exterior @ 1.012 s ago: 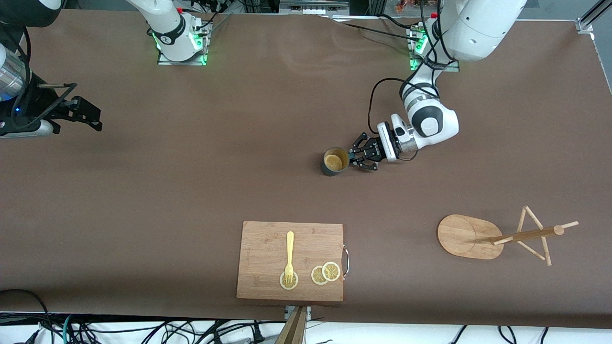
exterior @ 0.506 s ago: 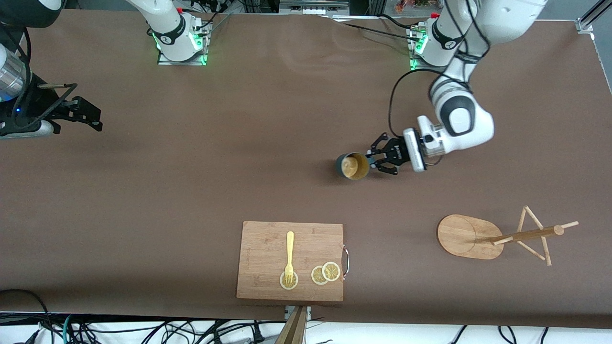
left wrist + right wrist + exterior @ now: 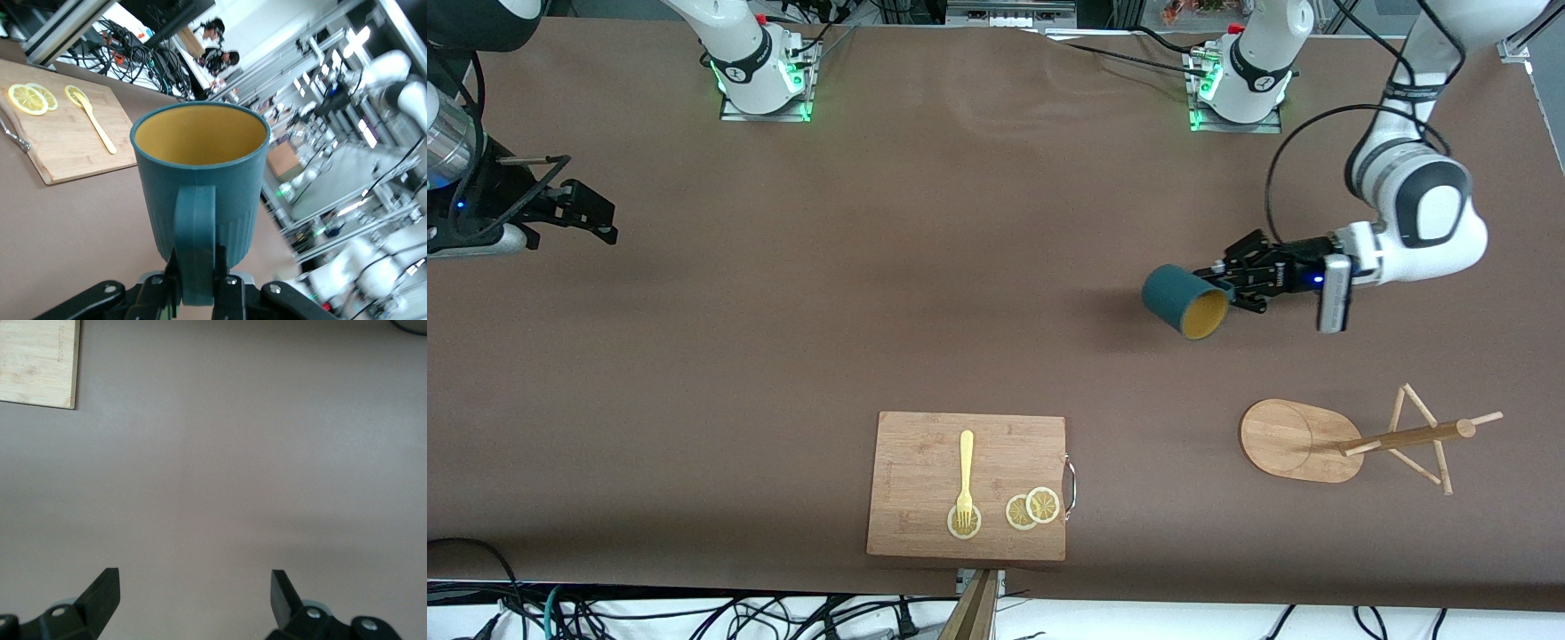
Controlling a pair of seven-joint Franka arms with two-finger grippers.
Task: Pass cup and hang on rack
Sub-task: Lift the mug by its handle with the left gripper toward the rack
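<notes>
The dark teal ribbed cup [image 3: 1183,300] with a yellowish inside hangs in the air, tipped on its side, mouth toward the front camera. My left gripper [image 3: 1232,286] is shut on its handle and holds it over the bare table. In the left wrist view the cup [image 3: 200,167] fills the middle, with my left gripper [image 3: 195,270] clamped on the handle [image 3: 195,233]. The bamboo rack [image 3: 1396,437] with an oval base stands toward the left arm's end, nearer the front camera. My right gripper [image 3: 600,222] waits open and empty at the right arm's end; the right wrist view [image 3: 193,587] shows mostly table under it.
A bamboo cutting board [image 3: 967,484] lies near the table's front edge, with a yellow fork [image 3: 965,476] and lemon slices [image 3: 1033,508] on it. It also shows in the left wrist view [image 3: 60,140], and its corner in the right wrist view [image 3: 37,360].
My left gripper has lifted the cup off the table and carried it toward the left arm's end, tipping it from upright onto its side. The right arm has not moved.
</notes>
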